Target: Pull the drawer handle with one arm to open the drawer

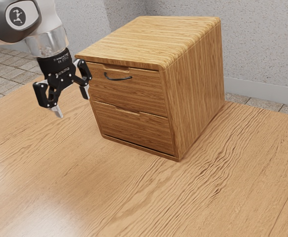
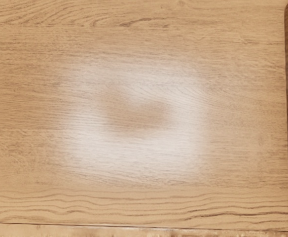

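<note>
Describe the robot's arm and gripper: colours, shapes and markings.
The arm is a rounded grey shell with a dark round cap bearing a white symbol, ending in a shiny silver collar. The gripper is black, built of two jointed linkage fingers with pale metallic tips, and carries small white lettering on its body.

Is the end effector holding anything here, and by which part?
Nothing is held: the end effector hangs open beside the cabinet, clear of the drawer handle.
</note>
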You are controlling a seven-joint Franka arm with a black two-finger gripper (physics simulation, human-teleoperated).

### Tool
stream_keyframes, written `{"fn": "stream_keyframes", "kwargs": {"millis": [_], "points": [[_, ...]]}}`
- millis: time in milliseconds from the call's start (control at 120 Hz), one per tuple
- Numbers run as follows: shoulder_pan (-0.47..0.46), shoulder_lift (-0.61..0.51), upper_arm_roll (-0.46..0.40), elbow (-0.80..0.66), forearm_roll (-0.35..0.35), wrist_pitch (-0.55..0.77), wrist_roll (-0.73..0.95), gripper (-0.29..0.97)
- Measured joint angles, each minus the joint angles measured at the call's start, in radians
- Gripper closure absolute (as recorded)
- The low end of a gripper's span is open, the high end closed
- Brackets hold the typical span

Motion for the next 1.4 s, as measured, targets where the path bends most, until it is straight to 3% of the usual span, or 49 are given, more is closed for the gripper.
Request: {"fn": "stream_keyframes", "kwargs": {"millis": [317,517,758,933,1167,1400], "points": [[-0.052,-0.002,0.008,0.005,-0.023,-0.001,-0.025,0.0],[-0.026,-0.048,-0.012,0.172,-0.039,-0.017,-0.042,0.0],[-0.019,0.072,-0.018,0.142,-0.067,0.188,-0.031,0.0],[-0.014,0.066,-0.001,0.11,-0.108,0.329,0.011,0.02],[-0.011,0.071,0.018,0.076,-0.069,0.42,0.066,0.08],[-0.024,0.1,0.015,0.046,-0.065,0.468,0.104,0.25]]}}
